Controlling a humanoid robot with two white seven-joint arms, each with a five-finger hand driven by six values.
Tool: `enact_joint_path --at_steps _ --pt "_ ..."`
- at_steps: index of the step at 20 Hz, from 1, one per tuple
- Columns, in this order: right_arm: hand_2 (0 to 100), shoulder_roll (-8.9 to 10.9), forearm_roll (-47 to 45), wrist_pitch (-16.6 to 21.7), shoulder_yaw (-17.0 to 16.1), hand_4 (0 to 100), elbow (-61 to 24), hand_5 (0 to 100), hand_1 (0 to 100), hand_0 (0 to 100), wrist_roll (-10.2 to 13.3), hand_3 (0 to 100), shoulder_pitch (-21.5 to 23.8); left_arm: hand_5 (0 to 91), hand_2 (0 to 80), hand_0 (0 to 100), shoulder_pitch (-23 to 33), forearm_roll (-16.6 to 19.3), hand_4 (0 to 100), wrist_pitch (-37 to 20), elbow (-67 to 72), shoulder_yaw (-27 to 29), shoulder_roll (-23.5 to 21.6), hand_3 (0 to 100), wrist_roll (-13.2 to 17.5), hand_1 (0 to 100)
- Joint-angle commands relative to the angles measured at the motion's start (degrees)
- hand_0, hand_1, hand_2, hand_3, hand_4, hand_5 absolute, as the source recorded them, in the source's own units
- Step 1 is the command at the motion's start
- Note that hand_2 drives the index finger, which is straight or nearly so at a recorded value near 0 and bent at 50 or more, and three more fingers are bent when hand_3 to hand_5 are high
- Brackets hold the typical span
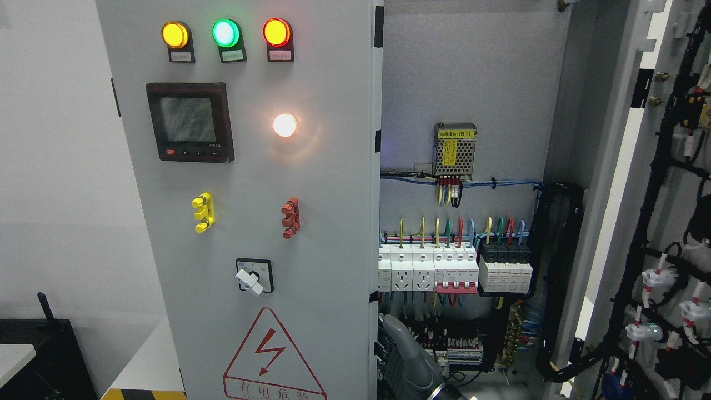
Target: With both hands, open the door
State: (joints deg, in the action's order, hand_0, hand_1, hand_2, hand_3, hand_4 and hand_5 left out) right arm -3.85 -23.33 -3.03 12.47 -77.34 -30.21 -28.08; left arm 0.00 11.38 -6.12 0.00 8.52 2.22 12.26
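Note:
The grey electrical cabinet has two doors. Its left door (311,183) is partly open and carries three lit lamps, a meter (189,122), a white lamp, yellow and red latches and a rotary switch (253,276). The right door (661,222) stands swung wide open at the picture's right, its inner side covered in black wiring. A grey part of my right arm (411,361) rises from the bottom edge just right of the middle, in front of the open compartment and next to the left door's edge. The hand's fingers are behind that edge.
Inside the open compartment sit a power supply (455,149), a row of breakers and sockets (439,269) and terminal blocks with coloured wires. A black box (39,355) and a white surface lie at the lower left, beside a white wall.

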Motion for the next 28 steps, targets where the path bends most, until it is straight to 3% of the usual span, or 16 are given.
enact_joint_path --at_steps 1,6,10,17,21,28 --pt "0 0.16 -1.18 -0.05 0.19 0 -0.53 0 0 38 -0.2 0 0.05 0.0 0.0 0 1.32 -0.04 0 -0.03 0.53 0.0 -0.02 0 -0.04 0" --pt "0 0.24 -4.18 -0.14 0.36 0 -1.41 0 0 38 -0.29 0 0.4 0.0 0.0 0 1.32 0.05 0 -0.03 0.53 0.0 -0.02 0 -0.04 0" --pt "0 0.24 -4.09 -0.14 0.54 0 -1.5 0 0 38 -4.41 0 0.48 0.0 0.0 0 1.32 -0.04 0 -0.03 0.53 0.0 -0.02 0 -0.04 0" --pt "0 0.33 -4.18 -0.14 0.63 0 -1.85 0 0 38 -4.77 0 0.57 0.0 0.0 0 1.32 -0.04 0 -0.03 0.53 0.0 -0.02 0 -0.04 0" --pt "0 0.95 -4.18 -0.23 1.42 0 -1.85 0 0 38 -8.37 0 0.66 0.0 0.0 0 1.32 0.05 0 -0.03 0.53 0.0 -0.02 0 -0.04 0" --pt "0 1.91 -4.18 -2.07 1.86 0 -1.85 0 0 38 -8.64 0 1.19 0.0 0.0 0 1.32 -0.04 0 -0.03 0.53 0.0 -0.02 0 -0.04 0"
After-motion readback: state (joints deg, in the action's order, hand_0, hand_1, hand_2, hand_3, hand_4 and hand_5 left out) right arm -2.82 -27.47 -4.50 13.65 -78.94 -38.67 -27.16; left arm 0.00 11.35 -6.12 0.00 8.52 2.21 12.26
